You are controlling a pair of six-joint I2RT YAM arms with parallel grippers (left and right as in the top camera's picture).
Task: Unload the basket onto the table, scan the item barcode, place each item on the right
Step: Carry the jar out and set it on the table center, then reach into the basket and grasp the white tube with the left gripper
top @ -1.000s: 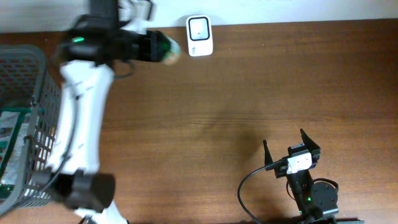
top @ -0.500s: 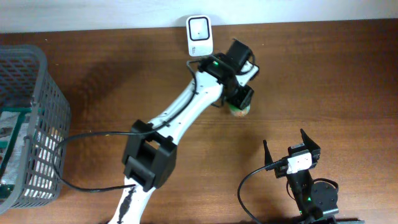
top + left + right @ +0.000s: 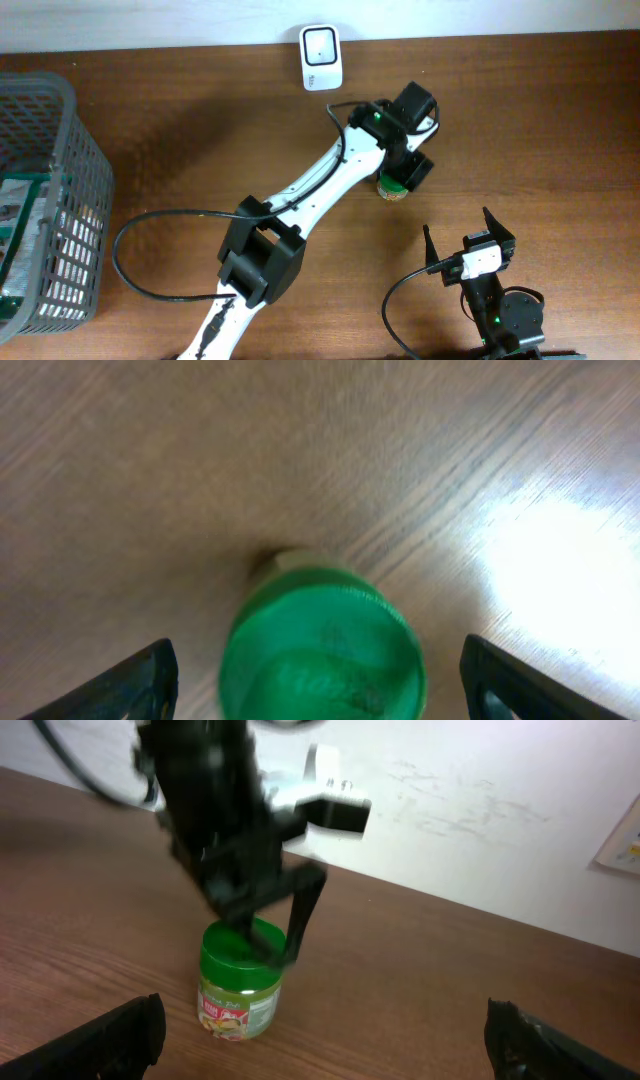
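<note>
Here the green-lidded jar (image 3: pixel 236 982) wears a red-and-yellow label (image 3: pixel 226 1011), writing unreadable.

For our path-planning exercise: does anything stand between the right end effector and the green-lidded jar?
Nothing lies on the table between the right end effector and the jar; the left end effector hangs open just above it.

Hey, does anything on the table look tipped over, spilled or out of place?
Nothing stands out. The green-lidded jar stands upright on the table, lid on, nothing spilled, the left gripper open around it. The scanner sits at the far edge.
</note>
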